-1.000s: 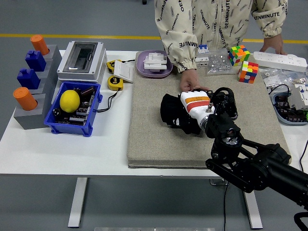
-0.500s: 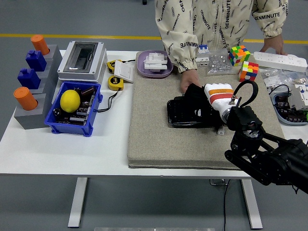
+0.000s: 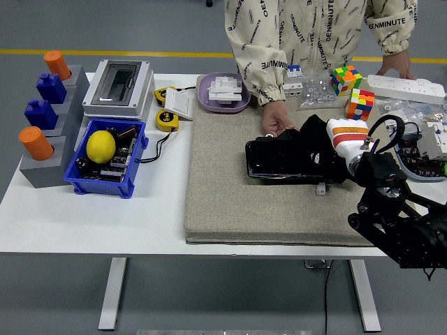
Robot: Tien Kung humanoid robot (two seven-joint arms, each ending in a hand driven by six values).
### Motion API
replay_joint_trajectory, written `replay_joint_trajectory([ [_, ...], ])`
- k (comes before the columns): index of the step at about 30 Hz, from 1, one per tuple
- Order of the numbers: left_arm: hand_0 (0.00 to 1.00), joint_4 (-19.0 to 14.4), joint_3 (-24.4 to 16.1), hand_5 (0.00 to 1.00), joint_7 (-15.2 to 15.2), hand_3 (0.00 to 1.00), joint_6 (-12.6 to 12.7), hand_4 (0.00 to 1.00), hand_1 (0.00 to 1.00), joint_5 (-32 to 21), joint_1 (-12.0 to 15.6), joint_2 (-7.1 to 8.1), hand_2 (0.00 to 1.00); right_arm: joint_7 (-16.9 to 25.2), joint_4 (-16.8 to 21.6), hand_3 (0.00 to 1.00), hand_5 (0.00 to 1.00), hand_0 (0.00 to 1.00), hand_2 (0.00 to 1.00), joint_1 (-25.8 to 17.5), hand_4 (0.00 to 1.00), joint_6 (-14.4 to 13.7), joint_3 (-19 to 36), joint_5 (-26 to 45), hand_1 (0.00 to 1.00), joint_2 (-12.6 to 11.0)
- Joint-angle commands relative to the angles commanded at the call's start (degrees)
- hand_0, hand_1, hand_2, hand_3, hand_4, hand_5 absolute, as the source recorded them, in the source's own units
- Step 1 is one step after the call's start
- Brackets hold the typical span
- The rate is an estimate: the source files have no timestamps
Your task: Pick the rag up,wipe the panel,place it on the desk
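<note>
Head view
Right hand [image 3: 328,148]: comes in from the lower right on a black arm, white wrist cuff with an orange band; it lies over the right part of the panel, fingers curled down on the rag.
Rag [image 3: 309,142]: a dark cloth bunched under and around the fingers, pressed to the panel's right end; its edges are hard to tell from the black hand, so how far it spreads is unclear.
Panel [image 3: 276,161]: a flat black slab lying lengthwise on the grey mat [image 3: 230,188], its left half bare and glossy.
Person's hand [image 3: 277,123]: rests on the mat at the panel's far edge, fingertips touching or just beside its upper left corner; the other hand [image 3: 397,65] rests by a white power strip [image 3: 405,88] at the far right.
Left arm: out of view.
Table [image 3: 98,213]: white, with the mat covering its middle and right.
Left side: a blue bin [image 3: 137,154] holding a yellow lemon-like ball [image 3: 101,146]; behind it a grey box with a clear lid [image 3: 119,87]; further left a grey stepped block with blue and orange pieces [image 3: 42,98].
Far edge: a purple tray [image 3: 204,99] with white parts, two yellow tape measures [image 3: 166,118], two colour cubes [image 3: 353,91].
</note>
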Motion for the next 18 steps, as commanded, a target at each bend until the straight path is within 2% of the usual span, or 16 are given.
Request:
replay_joint_trajectory([
  [18, 0.652, -0.02, -0.31, 0.443, -0.03, 0.581, -0.02, 0.678, 0.662, 0.12, 0.02, -0.15, 0.695, -0.11, -0.89, 0.52, 0.267, 0.399, 0.509, -1.22, 0.915, -0.05, 2.94, -0.58, 0.444, -3.33],
])
